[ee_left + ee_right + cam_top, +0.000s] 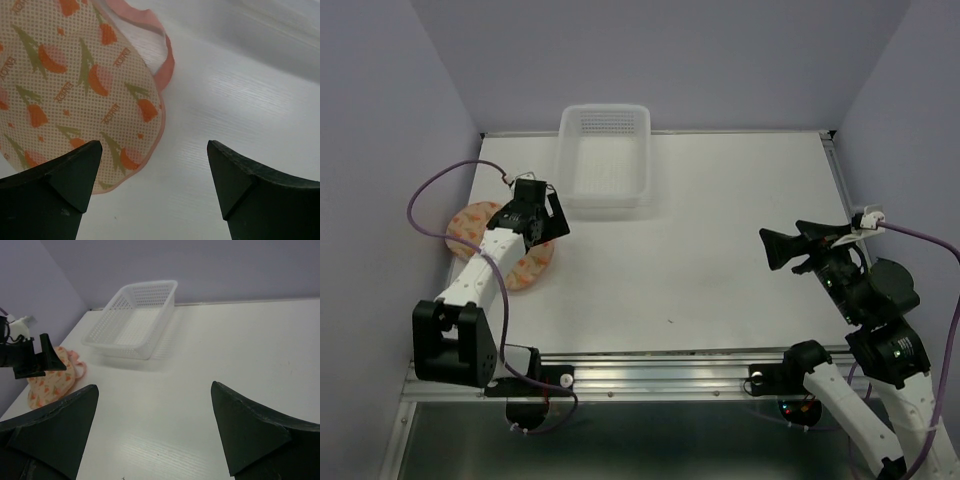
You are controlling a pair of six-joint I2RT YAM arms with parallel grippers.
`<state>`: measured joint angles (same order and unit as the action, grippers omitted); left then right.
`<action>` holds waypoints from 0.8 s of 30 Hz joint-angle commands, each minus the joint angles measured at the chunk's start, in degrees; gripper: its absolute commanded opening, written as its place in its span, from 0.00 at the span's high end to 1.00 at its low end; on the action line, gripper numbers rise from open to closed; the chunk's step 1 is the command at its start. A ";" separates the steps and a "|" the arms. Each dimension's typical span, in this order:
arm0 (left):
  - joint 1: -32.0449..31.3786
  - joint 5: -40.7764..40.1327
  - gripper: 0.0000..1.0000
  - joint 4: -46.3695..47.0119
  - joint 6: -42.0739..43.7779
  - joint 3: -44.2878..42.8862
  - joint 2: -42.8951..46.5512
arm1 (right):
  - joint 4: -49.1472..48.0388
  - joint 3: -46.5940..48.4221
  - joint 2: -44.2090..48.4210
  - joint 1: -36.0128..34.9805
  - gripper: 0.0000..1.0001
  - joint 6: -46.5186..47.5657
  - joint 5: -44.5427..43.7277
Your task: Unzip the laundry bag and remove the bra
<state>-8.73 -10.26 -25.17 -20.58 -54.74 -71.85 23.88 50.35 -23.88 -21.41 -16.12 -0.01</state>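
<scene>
The laundry bag (467,224), cream with orange-red and green prints and pink trim, lies flat at the table's left edge. In the left wrist view the laundry bag (75,85) fills the upper left, and a pink loop (167,60) curls off its edge. My left gripper (545,215) hovers open over the bag's right side. In its own view the left gripper (154,145) has one finger above the printed fabric and the other above bare table. My right gripper (772,248) hangs open over the table's right side, far from the bag. The bra is hidden.
A white perforated basket (605,160) stands at the back centre of the white table (720,200). The right wrist view takes in the basket (135,322), the bag (52,382) and the left gripper (35,357). Lilac walls close in three sides.
</scene>
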 commanded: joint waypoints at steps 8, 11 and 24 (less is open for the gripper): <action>-7.69 -16.55 0.01 -0.42 -7.10 -2.57 -19.10 | -3.93 -2.80 3.66 -0.21 0.00 -0.58 2.65; -9.11 -16.11 0.06 1.87 -7.98 -0.98 -22.36 | -3.84 -2.71 4.01 -0.21 0.00 -0.32 2.65; -24.47 -10.42 1.00 3.80 -14.31 -1.25 -25.62 | -4.02 -1.92 3.66 -0.21 0.00 -0.93 3.61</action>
<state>-25.78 -30.39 -23.09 -29.47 -55.75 -97.43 22.44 47.40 -19.88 -21.41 -16.64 2.37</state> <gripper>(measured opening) 0.034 0.998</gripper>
